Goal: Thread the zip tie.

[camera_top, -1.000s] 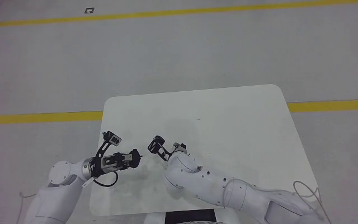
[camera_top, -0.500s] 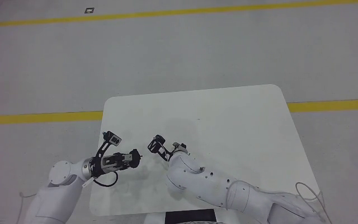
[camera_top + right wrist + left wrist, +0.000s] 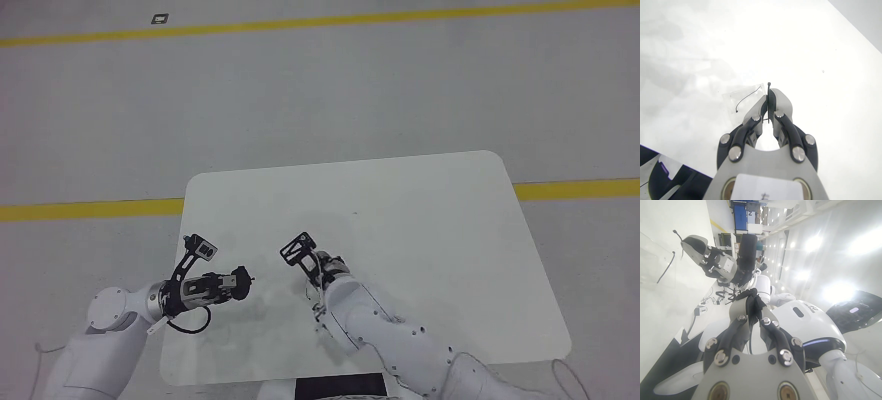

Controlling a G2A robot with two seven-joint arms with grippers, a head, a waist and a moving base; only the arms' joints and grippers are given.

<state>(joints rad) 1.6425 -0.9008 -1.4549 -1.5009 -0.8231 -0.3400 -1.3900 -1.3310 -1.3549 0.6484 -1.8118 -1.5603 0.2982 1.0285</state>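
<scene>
My right gripper point(image 3: 768, 92) is shut on a thin black zip tie point(image 3: 769, 84). The tie's square head pokes out past the fingertips and a short bit of strap shows behind the pads. In the top view this gripper point(image 3: 297, 247) hangs over the near middle of the white table point(image 3: 430, 200). My left gripper point(image 3: 245, 279) is to its left, near the table's front left. The left gripper point(image 3: 751, 293) is shut, and a thin black strap point(image 3: 750, 336), seemingly a zip tie, runs back between its fingers. In the left wrist view the right gripper point(image 3: 683, 240) is seen with the tie's head point(image 3: 674, 231) sticking out.
A clear plastic bag point(image 3: 751, 90) lies flat on the table beside the right gripper, with a second black zip tie point(image 3: 745, 98) on it; the same loose tie point(image 3: 666, 268) appears in the left wrist view. A yellow floor line point(image 3: 300, 20) runs beyond the table.
My right gripper has moved to the right and slightly farther up the table, away from the left gripper, with the zip tie in it. The left arm has stayed still.
</scene>
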